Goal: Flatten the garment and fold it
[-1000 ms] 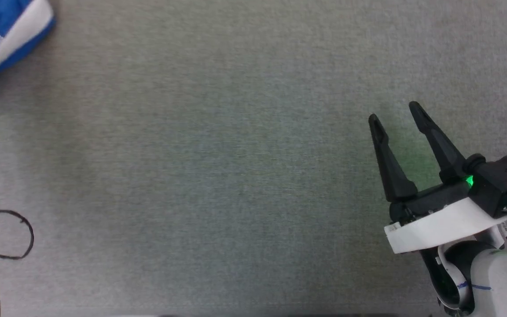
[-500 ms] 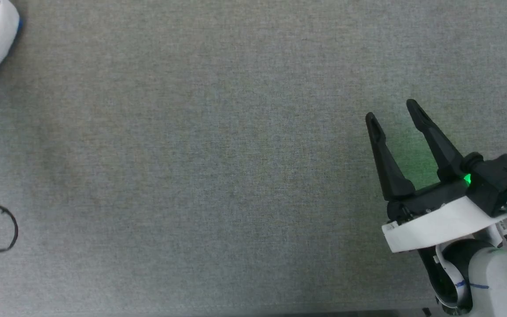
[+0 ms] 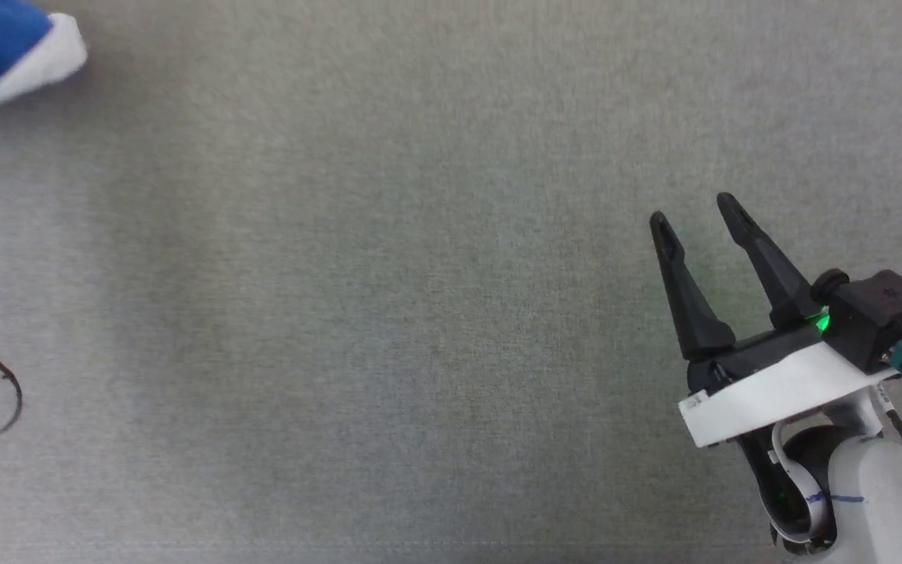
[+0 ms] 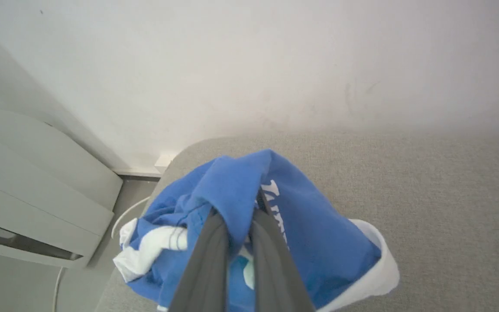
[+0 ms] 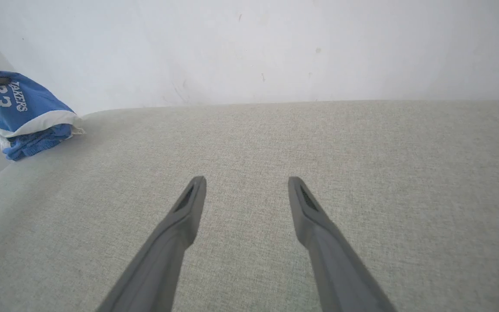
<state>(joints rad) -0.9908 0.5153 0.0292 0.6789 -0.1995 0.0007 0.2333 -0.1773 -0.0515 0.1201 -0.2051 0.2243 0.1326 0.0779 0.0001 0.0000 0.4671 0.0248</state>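
two grippers have different jobs at this moment. the left gripper [image 4: 237, 215] has its jaws closed on a fold of the garment [image 4: 314, 247], which is bunched up at the lower middle of the left wrist view. i judge this pinch is meant to carry the cloth away from the corner. in the head view the garment is at the upper left, near the edge of the grey padded surface [image 3: 388, 298]. the right gripper [image 3: 692, 210], at the lower right, hovers with jaws wide apart and empty, probably waiting to take a second edge for flattening.
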